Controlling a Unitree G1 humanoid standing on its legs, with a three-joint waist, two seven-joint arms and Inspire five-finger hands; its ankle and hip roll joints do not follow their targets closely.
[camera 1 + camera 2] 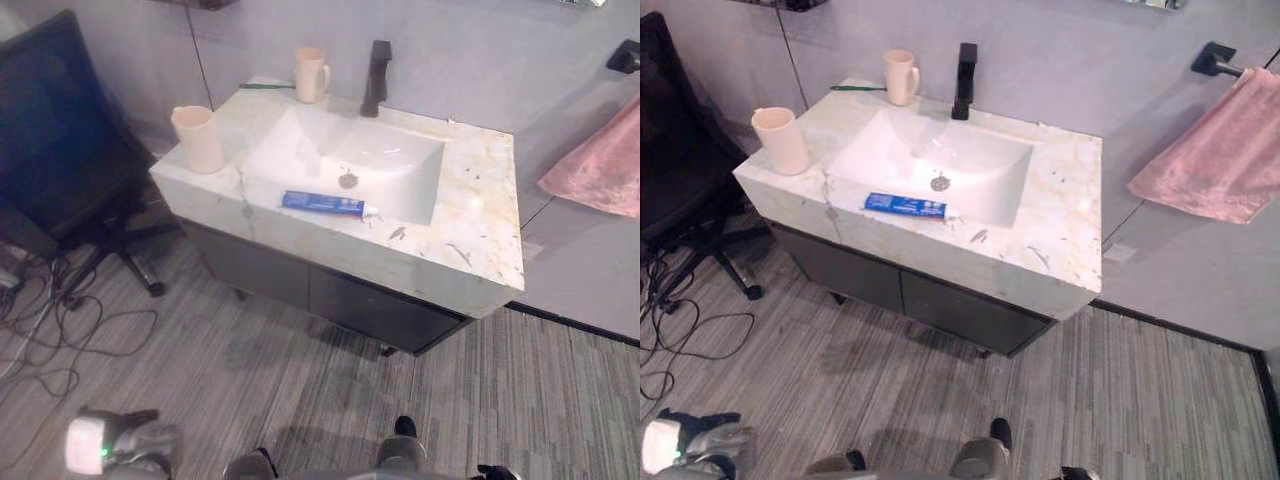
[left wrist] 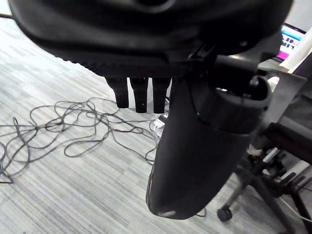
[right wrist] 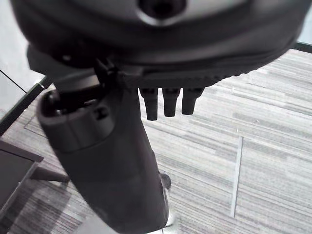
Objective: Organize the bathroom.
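Both hands hang empty over the grey striped floor (image 1: pixel 300 400), left hand (image 2: pixel 195 161) and right hand (image 3: pixel 112 161) with fingers relaxed. Judged first step: approach squarely, reach the blue toothpaste tube (image 1: pixel 322 203) at the marble table's (image 1: pixel 470 240) front edge. Beyond: two peach cups (image 1: pixel 199 139), black tap (image 1: pixel 376 77), pink towel (image 1: pixel 1220 150).
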